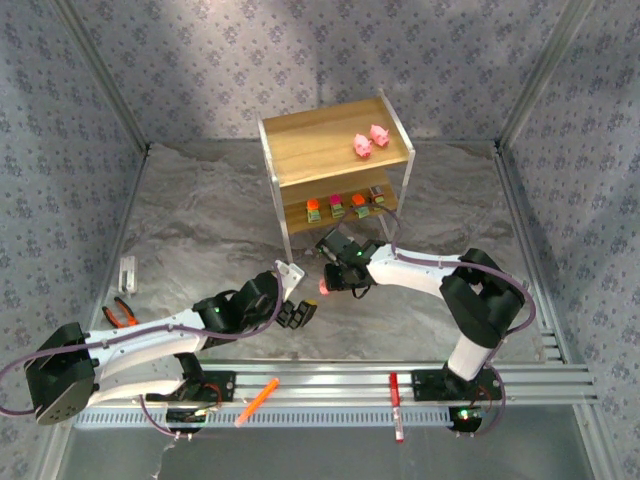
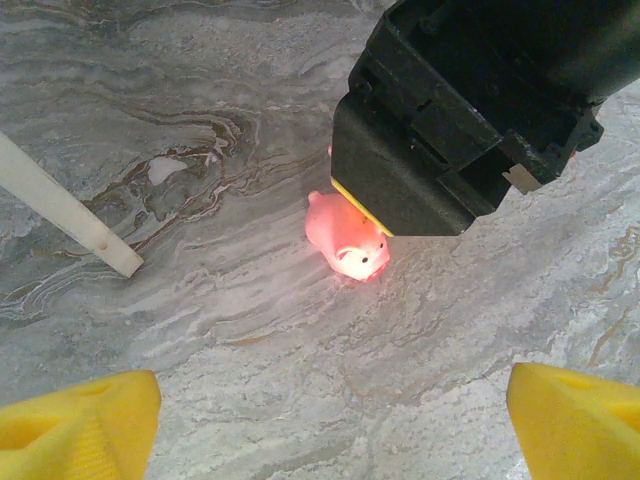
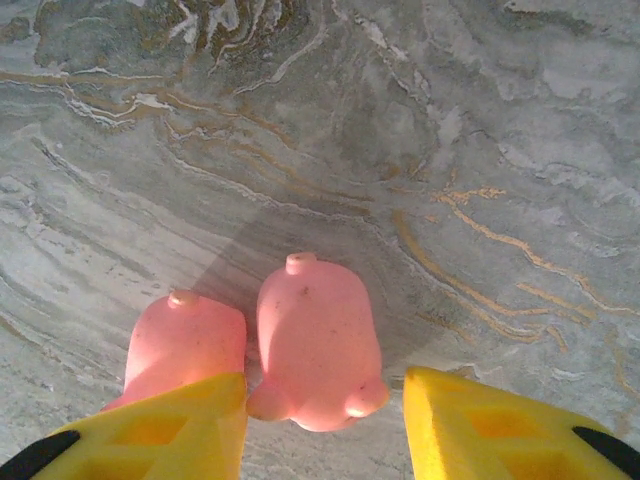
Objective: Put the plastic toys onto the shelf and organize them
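Progress: six of eight toys were shelved. The small two-tier shelf of pale wooden boards on a thin white metal frame [image 1: 310,150] stood at 12 o'clock on the grey marble-patterned table [image 1: 200,230]. Two glossy pink plastic pigs [image 1: 371,140] sat on the top board toward its 2 o'clock corner. Four blocky green-and-yellow toys with bright tops [image 1: 345,205] stood in a row on the lower board.

Left to do: two loose pigs lay on the table at 6 o'clock from the shelf, side by side and almost touching.

The right gripper [image 3: 320,430] had its wedge-shaped yellow fingers astride the nearer loose pig [image 3: 315,345]. A gap showed at the 3 o'clock finger, so the jaws were apart and not clenched. The second loose pig [image 3: 185,340] lay partly under the 9 o'clock finger.

The left gripper [image 2: 330,430] hovered close by, jaws released and nothing between them.

Materials: the pigs were smooth and rounded with stubby nub tails, slightly translucent under the light. I judged them light and slippery. The table looked matte.
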